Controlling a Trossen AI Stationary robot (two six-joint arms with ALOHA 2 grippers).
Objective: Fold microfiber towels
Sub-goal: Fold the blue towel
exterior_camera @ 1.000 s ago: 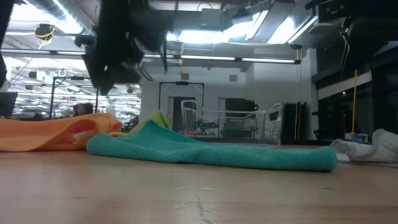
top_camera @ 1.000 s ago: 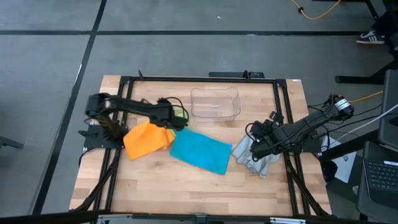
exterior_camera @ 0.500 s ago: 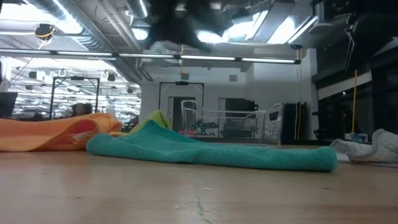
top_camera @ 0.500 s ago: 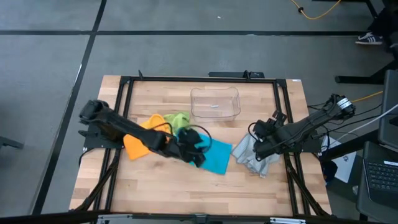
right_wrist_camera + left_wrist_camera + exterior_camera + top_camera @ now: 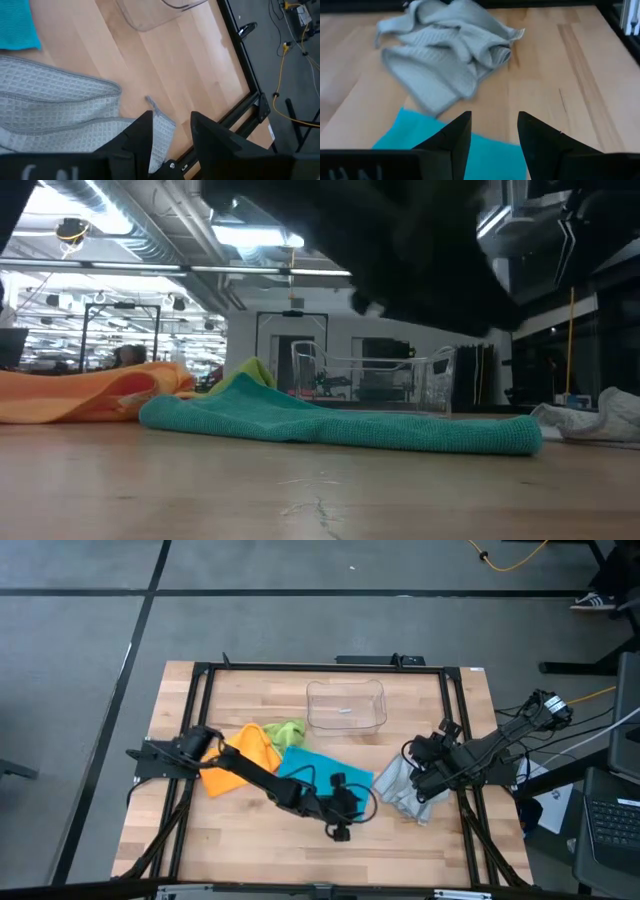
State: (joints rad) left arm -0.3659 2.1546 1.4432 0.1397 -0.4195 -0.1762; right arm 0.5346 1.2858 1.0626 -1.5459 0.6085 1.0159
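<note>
The teal towel [image 5: 312, 776] lies flat at mid-table, with the orange towel [image 5: 236, 756] and the lime green towel [image 5: 286, 730] bunched to its left and far left. The pale grey towel [image 5: 404, 792] lies crumpled to its right. My left gripper [image 5: 358, 808] hangs open over the teal towel's near right corner [image 5: 485, 150], pointing toward the grey towel [image 5: 450, 55], with nothing between its fingers. My right gripper [image 5: 421, 776] stands open well above the grey towel [image 5: 60, 115], also with nothing between its fingers.
A clear plastic bin [image 5: 346, 705] stands behind the towels at the table's far middle. A black frame rail [image 5: 240, 115] runs along the table's right edge, close to my right gripper. Bare wood [image 5: 300, 855] lies toward the near edge.
My left gripper has swept from beside the orange and green towels toward the table's right and near edge, across the teal towel. It has sunk lower and turned toward the grey towel. The towels lie as before.
</note>
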